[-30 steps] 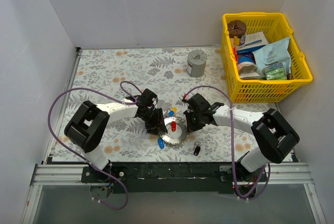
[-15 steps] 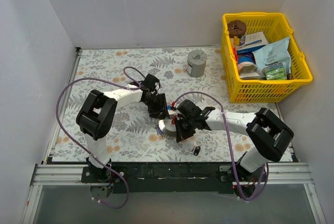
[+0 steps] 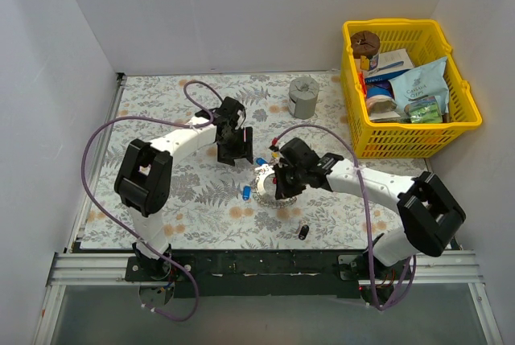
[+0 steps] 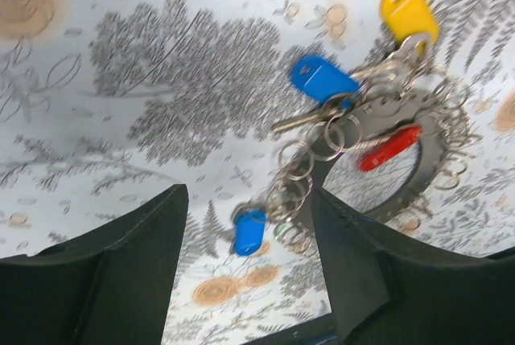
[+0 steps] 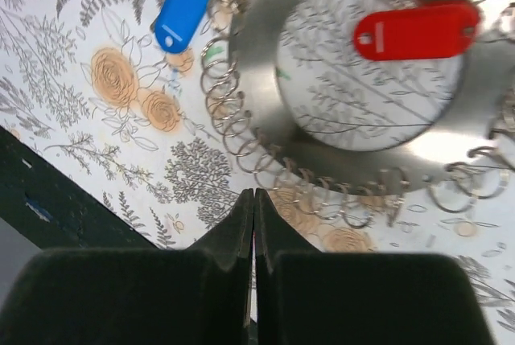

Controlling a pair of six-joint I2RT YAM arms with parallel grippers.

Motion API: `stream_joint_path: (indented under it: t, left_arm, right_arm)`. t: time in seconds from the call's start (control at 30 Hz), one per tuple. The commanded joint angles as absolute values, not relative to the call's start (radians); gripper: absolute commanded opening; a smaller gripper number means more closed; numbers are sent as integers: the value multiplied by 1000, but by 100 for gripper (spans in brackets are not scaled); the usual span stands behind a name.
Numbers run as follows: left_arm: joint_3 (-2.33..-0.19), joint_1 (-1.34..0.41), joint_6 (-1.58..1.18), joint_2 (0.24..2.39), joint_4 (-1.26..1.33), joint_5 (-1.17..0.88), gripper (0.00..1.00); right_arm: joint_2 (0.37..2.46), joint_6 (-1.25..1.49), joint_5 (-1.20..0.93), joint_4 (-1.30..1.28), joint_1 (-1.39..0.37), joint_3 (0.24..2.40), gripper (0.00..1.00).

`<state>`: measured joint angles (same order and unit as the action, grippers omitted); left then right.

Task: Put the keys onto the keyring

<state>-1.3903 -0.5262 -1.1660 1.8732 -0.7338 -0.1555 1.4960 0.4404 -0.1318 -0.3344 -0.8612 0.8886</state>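
The keyring [image 3: 265, 188] is a flat silver ring edged with small split rings, lying on the floral cloth; it also shows in the right wrist view [image 5: 257, 112] and the left wrist view [image 4: 430, 172]. A red key [image 5: 417, 30] lies across its opening. A blue key [image 5: 181, 9] lies at its rim. The left wrist view also shows a blue key [image 4: 322, 80] and a yellow key [image 4: 409, 9]. My left gripper [image 3: 233, 150] is open, above and apart from the ring, with the lower blue key [image 4: 249, 231] seen between its fingers. My right gripper [image 5: 254, 196] is shut, tips just off the ring's rim.
A grey cylindrical cup [image 3: 304, 97] stands at the back. A yellow basket [image 3: 467, 112] full of packets stands at the back right. A small black key tag lies near the front edge. Purple cables loop over both arms.
My left gripper has drawn back, away from the ring toward the back. My right gripper has moved in over the ring, which has slid a little away from the front edge.
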Motion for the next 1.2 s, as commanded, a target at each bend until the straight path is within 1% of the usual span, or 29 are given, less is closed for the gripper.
stream_joint_path:
  t: [0.0,0.17,0.33,0.47,0.63,0.83,1.17]
  left_arm:
    - [-1298,-518,-1141,1744,-778,-155,63]
    - [-1112,-519,-1218,1651,-684,-270,62]
    - [-938,-519,-1287,1592,-611,-345,61]
    - [-870,-522,-1322,1575,-554,-388,60]
    - [-854,-520,-1333,1606,-531,-417,60]
    - [-874,-522,-1333,1655,-499,-451,59]
    - [-1029,-518,-1267,1778,-548,-446,60]
  right_arm:
    - [1445,399,-92,-359,-752,897,1]
    - [1468,350,-100,-353,-619,877,1]
    - [1532,333,-58,-360,-571,893,1]
    - [1578,339,-46,-348,-549,894,1]
    - [1624,334,-60,-339,-548,896,1]
    - [1617,322,-121,-339,-552,867,1]
    - [1548,347,-224,-377,-614,816,1]
